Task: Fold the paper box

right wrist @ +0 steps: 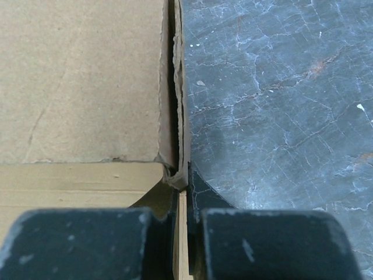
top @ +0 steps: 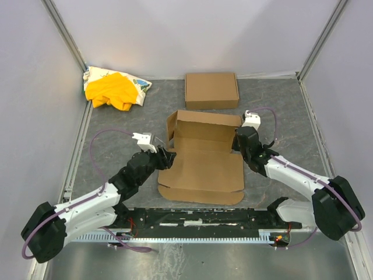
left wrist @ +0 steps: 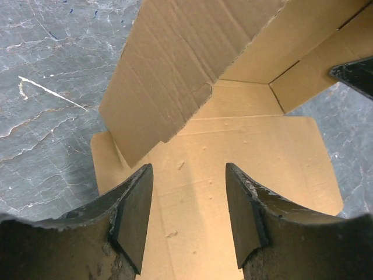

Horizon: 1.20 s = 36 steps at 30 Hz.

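Observation:
The paper box (top: 204,166) lies half-formed mid-table, a brown die-cut sheet with its back wall and side flaps raised. My left gripper (top: 168,156) hovers at the box's left edge, open. In the left wrist view its fingers (left wrist: 135,213) stand apart over the box floor (left wrist: 233,146) with nothing between them, and the left side flap (left wrist: 169,76) leans beside them. My right gripper (top: 240,139) is at the box's right wall. In the right wrist view the gripper (right wrist: 185,204) is shut on the upright edge of that cardboard wall (right wrist: 178,111).
A second flat brown cardboard box (top: 211,90) lies behind the paper box. A yellow cloth bundle (top: 113,88) sits in the back left corner. Grey walls close off the table's back and sides. The metal rail (top: 192,219) runs along the near edge.

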{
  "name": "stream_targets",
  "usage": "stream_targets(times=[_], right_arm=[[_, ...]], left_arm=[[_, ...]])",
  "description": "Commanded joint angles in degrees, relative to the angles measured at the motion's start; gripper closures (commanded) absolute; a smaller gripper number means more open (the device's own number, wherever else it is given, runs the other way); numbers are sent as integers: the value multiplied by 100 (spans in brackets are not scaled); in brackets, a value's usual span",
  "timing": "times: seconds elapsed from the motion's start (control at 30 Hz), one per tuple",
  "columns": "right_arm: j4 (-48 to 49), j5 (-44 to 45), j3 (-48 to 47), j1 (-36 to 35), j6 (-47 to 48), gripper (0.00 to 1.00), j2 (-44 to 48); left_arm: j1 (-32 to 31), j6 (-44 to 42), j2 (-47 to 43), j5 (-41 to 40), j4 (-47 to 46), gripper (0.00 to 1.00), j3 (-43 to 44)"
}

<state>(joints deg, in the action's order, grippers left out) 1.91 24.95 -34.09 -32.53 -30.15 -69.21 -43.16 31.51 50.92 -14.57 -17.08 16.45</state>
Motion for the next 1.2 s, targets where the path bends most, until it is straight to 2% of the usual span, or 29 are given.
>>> stream_targets(times=[0.0,0.17,0.33,0.47,0.53,0.67,0.7,0.77,0.9,1.17], right_arm=[[39,19,83,-131,-22,98,-213],[-4,124,57,-221,117,98,-292],[-137,218,37,-229,223,98,-220],[-256,199,-6,-239,307,98,-155],[-340,158,-40,-241,357,98,-144],[-388,-44,-37,-236,456,98,-65],[-422,-99,-48,-239,484,98,-58],[-490,-213,-74,-239,542,98,-51],[-650,-375,-150,-238,642,98,-68],[-679,-580,-169,-239,725,98,-29]], left_arm=[[-32,-74,-521,43,-488,39,-278],[-25,-249,-1380,-440,-142,37,-571],[-26,-537,-2770,-1521,827,38,-435],[-28,-1036,-3251,-2087,557,43,-428],[-26,-1618,-2926,-1942,330,43,-377],[-22,-2670,-1295,-1106,948,40,484],[-24,-2782,-774,-1048,1017,39,703],[-27,-3012,-276,-1096,864,38,826],[-26,-3395,-57,-1052,-44,36,621],[-26,-3714,-204,-965,-747,34,113]])
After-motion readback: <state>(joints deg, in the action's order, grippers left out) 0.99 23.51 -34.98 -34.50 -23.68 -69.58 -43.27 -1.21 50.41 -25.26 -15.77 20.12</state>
